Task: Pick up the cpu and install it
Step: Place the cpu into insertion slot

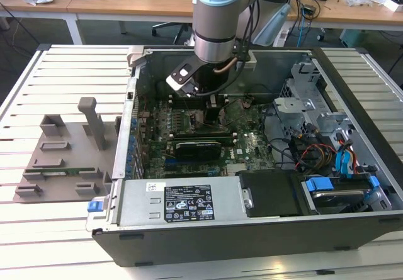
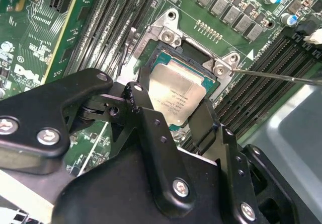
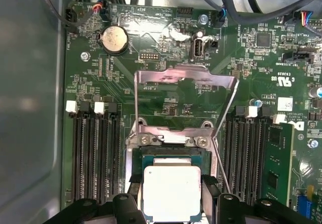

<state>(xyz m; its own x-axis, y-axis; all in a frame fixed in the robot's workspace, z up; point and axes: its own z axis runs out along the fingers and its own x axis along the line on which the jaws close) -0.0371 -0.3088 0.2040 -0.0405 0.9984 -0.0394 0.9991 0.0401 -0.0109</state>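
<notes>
The cpu (image 2: 182,94) (image 3: 170,193), a silvery square chip with a green rim, lies level over the open socket (image 2: 166,58) on the green motherboard. My gripper (image 2: 176,97) (image 3: 171,196) is shut on it, one black finger (image 2: 137,99) against one edge and the other finger (image 2: 207,118) against the opposite edge. I cannot tell whether the chip rests in the socket or hovers just above it. The socket's metal load plate (image 3: 186,83) stands raised and its thin lever (image 2: 276,76) is swung out. In the exterior view the gripper (image 1: 213,113) reaches down into the open computer case (image 1: 252,236).
Black memory slots (image 3: 95,153) flank the socket, with a green memory stick (image 3: 279,158) in one. A coin battery (image 3: 114,38) and cables (image 3: 241,2) sit beyond. The case holds a power supply (image 1: 182,201) and drive cage (image 1: 327,135). A grey fixture tray (image 1: 63,154) lies at the exterior view's left.
</notes>
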